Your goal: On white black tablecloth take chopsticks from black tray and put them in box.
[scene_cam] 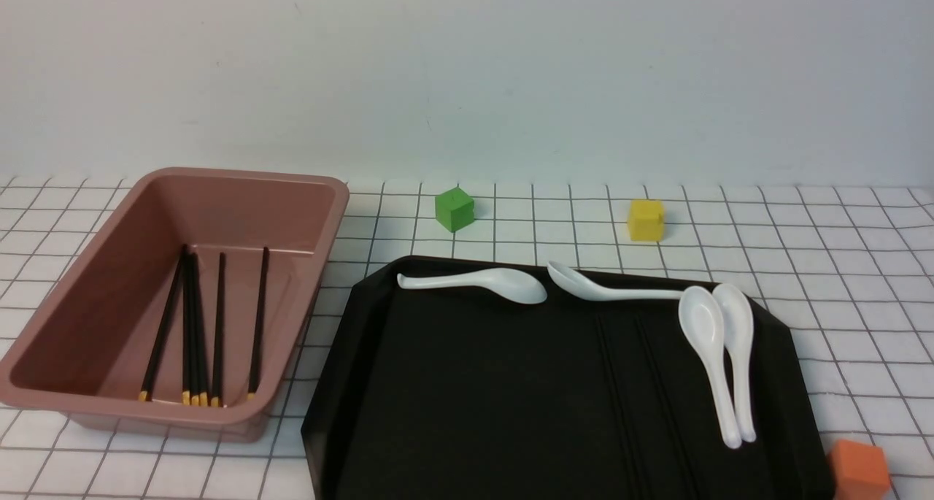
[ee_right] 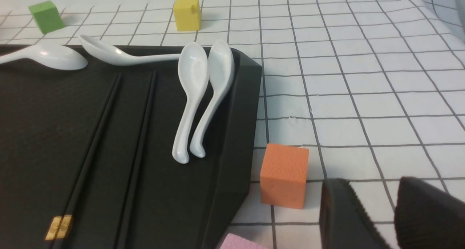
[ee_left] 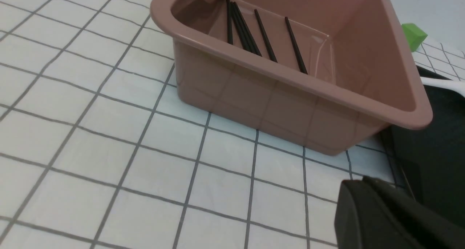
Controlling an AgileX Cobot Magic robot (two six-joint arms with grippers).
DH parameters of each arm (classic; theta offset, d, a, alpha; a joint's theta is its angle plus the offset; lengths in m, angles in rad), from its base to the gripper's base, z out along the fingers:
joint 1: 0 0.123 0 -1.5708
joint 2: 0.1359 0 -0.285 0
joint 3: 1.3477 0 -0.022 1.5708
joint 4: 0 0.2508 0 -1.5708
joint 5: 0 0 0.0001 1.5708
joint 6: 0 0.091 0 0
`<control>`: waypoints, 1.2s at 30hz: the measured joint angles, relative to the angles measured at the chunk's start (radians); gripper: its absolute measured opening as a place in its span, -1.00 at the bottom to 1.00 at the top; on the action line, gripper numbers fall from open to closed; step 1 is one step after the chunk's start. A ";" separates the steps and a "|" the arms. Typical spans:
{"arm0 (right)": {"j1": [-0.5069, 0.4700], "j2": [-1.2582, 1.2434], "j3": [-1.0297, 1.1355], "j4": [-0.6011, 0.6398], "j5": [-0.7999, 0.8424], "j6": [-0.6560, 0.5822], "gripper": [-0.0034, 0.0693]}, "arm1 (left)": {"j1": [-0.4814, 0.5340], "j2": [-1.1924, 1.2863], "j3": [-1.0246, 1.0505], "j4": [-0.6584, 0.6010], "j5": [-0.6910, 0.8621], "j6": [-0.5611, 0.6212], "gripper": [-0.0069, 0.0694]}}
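Note:
The pinkish-brown box (scene_cam: 321,193) stands at the left on the gridded tablecloth (scene_cam: 839,266), with several black, yellow-ended chopsticks (scene_cam: 219,325) lying inside. The black tray (scene_cam: 438,412) lies to its right. More chopsticks (scene_cam: 616,390) lie lengthwise on the tray, clearer in the right wrist view (ee_right: 96,147). No gripper shows in the front view. My left gripper (ee_left: 358,183) is shut and empty, low over the cloth near the box's near corner (ee_left: 290,81). My right gripper (ee_right: 372,181) is open and empty over the cloth, beside the tray's right edge (ee_right: 236,132).
Several white soup spoons (scene_cam: 704,339) lie along the tray's far and right side. A green cube (scene_cam: 454,209) and a yellow cube (scene_cam: 646,220) sit behind the tray. An orange cube (ee_right: 284,174) sits close to my right gripper. A pink object (ee_right: 239,243) shows at the picture's edge.

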 joint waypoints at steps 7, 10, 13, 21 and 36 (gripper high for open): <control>0.000 0.000 0.000 0.000 0.000 0.000 -0.25 | 0.000 0.000 0.000 0.000 0.000 0.002 -0.80; 0.000 0.000 0.000 0.000 0.000 0.000 -0.25 | 0.000 0.000 0.000 0.000 0.000 0.002 -0.80; 0.000 0.000 0.000 0.000 0.000 0.000 -0.25 | 0.000 0.000 0.000 0.000 0.000 0.002 -0.79; 0.000 0.000 0.000 0.000 0.000 0.000 -0.25 | 0.000 0.000 0.000 0.000 0.000 0.002 -0.76; 0.000 0.000 0.000 0.000 0.000 0.000 -0.25 | 0.000 0.000 0.000 0.000 0.000 0.002 -0.74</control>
